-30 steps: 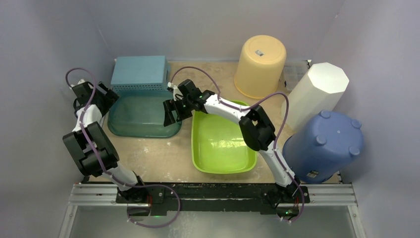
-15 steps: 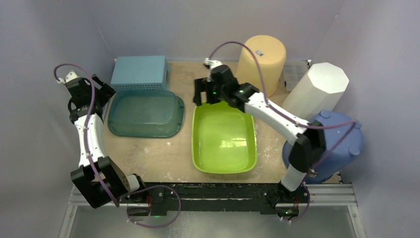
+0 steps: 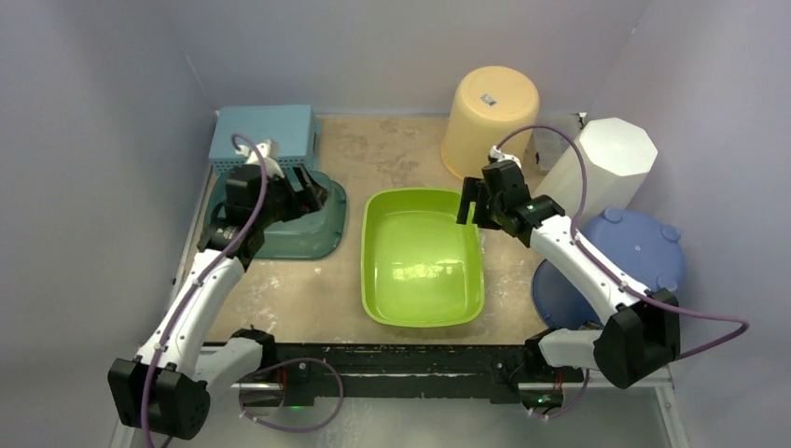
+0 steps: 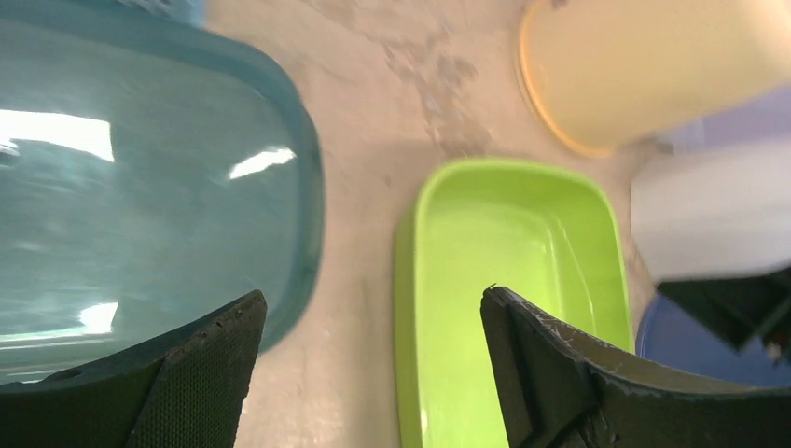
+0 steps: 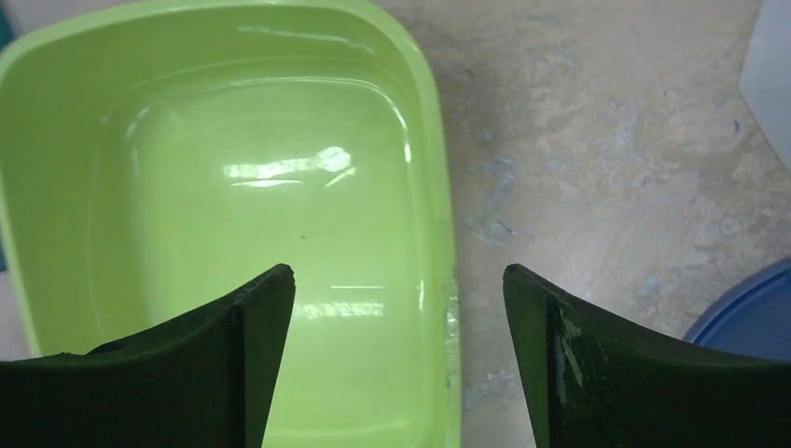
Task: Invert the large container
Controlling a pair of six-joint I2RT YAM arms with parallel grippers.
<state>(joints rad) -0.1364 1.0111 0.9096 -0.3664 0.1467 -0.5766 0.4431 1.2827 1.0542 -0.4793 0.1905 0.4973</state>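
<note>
The lime-green tub (image 3: 422, 257) stands open side up at the table's middle; it also shows in the left wrist view (image 4: 508, 271) and the right wrist view (image 5: 252, 187). My left gripper (image 3: 311, 194) is open and empty above the right end of the upturned teal tub (image 3: 270, 224), left of the green tub; in its own view (image 4: 373, 313) the green tub's left rim lies between the fingers. My right gripper (image 3: 470, 202) is open and empty above the green tub's far right corner; in its own view (image 5: 399, 285) the right rim lies between the fingers.
An upturned yellow bucket (image 3: 491, 121) stands at the back, a white octagonal bin (image 3: 604, 173) and an upturned blue bucket (image 3: 616, 271) on the right. A light-blue perforated box (image 3: 261, 138) sits at the back left behind the teal tub. Grey walls enclose the table.
My left gripper swung from the left wall rightward over the teal tub toward the green tub. My right gripper moved from the green tub's far left corner to its far right corner.
</note>
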